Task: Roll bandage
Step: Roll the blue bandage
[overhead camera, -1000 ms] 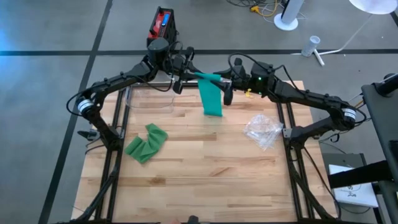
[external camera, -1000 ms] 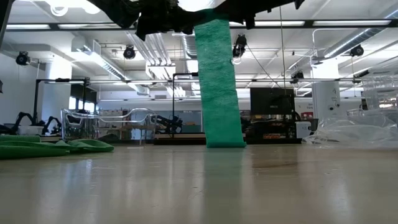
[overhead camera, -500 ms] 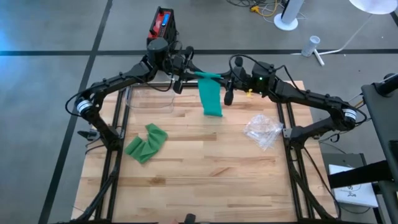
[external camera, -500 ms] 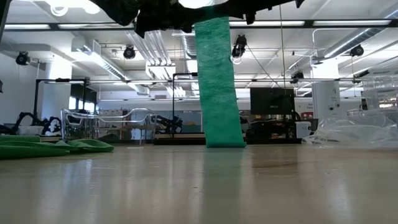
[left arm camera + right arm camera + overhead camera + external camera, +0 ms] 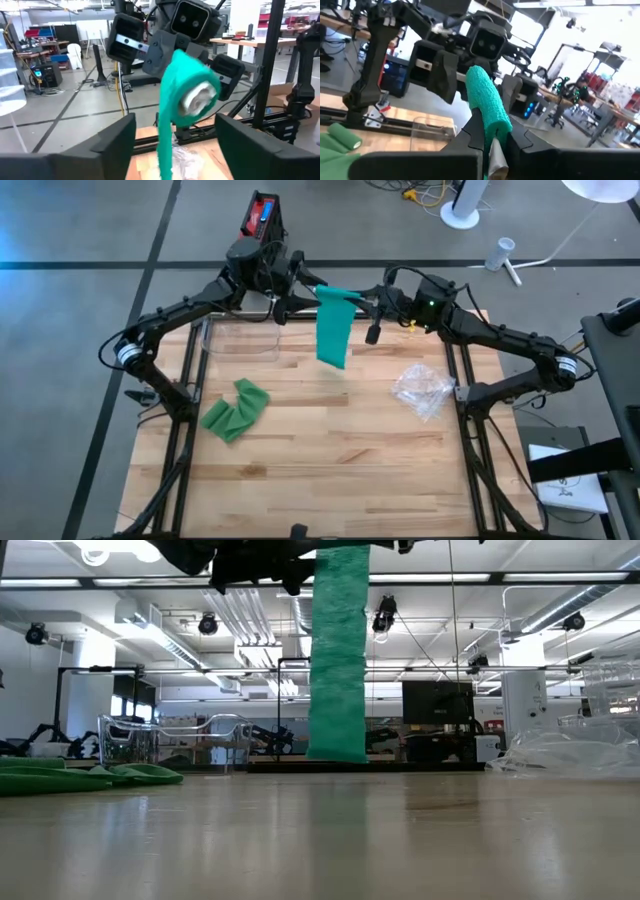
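Note:
A green bandage hangs high over the table's far middle. Its rolled part has a white core, and its loose strip drops straight down, the lower end seemingly just clear of the wood. My right gripper is shut on the roll from the right. My left gripper faces it from the left and is open, with a finger on either side of the roll's end, touching nothing. A second green bandage lies crumpled at the table's left. My right gripper pinches the roll's end nearest it between its two fingers. The fingers come in level from the table's right and lie along the roll. The roll sticks out level beyond the fingertips, lifted clear, and the strip hangs slack below it.
A clear plastic box stands at the far left under my left arm. A crumpled clear bag lies on the right. The near half of the wooden table is bare.
Both grippers have risen a little and rolled about their own lines, carrying the roll up. The strip's lower end, which rested on the table, has come up off it and swung slightly toward the table's left.

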Robot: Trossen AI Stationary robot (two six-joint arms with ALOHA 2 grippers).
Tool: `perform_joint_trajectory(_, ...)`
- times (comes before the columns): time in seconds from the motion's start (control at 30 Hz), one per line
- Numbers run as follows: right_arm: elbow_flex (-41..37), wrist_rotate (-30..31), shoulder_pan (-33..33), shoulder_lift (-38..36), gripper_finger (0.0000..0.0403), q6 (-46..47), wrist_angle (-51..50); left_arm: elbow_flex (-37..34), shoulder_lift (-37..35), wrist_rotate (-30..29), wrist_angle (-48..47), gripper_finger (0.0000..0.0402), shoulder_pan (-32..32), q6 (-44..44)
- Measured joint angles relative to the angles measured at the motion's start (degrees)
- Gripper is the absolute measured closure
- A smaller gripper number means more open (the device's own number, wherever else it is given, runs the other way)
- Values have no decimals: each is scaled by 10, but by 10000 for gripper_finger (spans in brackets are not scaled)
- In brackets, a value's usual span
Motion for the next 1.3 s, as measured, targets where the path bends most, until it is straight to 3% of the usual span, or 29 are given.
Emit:
perform_joint_trajectory(0.2, 0, -15, 0, 0, 385, -31, 0, 0, 0, 17, 2, 106, -4, -27)
perform_joint_trajectory(0.73, -1, -42, 0, 12, 385, -21, 32, 0, 6, 17, 44, 100, -27, -35)
perform_joint_trajectory(1.03, -1, -38, -3, 22, 385, -61, 29, 0, 11, 27, 42, 86, -46, -127)
perform_joint_trajectory(1.3, -1, -25, -3, 22, 385, -132, 24, 0, 11, 27, 43, 97, -42, -221)
